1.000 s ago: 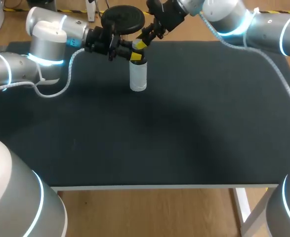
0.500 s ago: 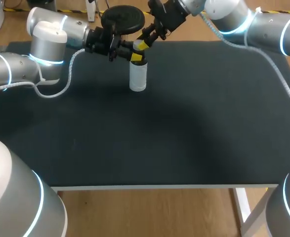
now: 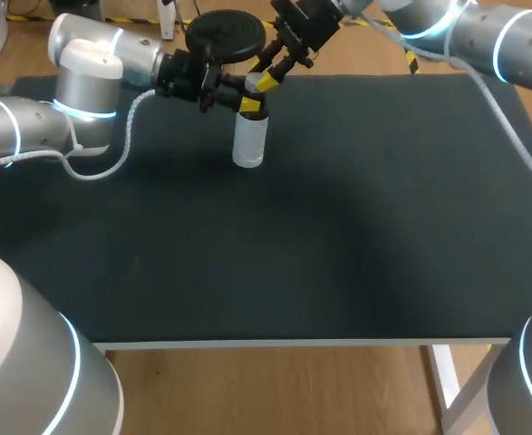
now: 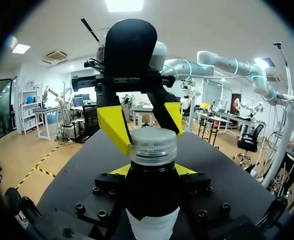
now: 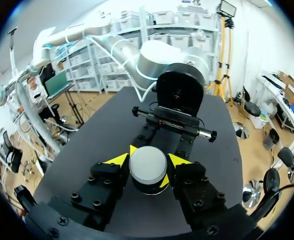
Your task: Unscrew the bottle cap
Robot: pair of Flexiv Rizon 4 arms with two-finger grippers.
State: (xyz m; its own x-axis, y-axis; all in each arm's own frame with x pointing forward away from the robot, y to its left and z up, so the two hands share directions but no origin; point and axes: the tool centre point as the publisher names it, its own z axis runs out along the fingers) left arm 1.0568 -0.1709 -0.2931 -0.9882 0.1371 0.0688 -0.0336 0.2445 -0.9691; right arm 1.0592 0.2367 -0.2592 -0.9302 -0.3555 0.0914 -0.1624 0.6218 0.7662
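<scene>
By the table's [image 3: 356, 236] far edge, upper middle: left gripper [image 3: 240, 100] clamps bottle [image 3: 250, 145]; right wrist view shows right gripper [image 5: 148, 161] pinching cap [image 5: 148, 169].

Base of bottle [image 4: 152, 195] past left wrist view's edge; body largely under cap [image 5: 148, 167] in right wrist view

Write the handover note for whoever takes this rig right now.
Left hand: shut on the dark neck of the white plastic bottle, which stands at the far side of the black table.
Right hand: shut on the ribbed pale cap from above, one finger at each side.
Done: both grasps set. The cap sits on the bottle; whether it is loosened cannot be seen.
To do: twist the cap off with the right hand while the left hand holds the bottle.
</scene>
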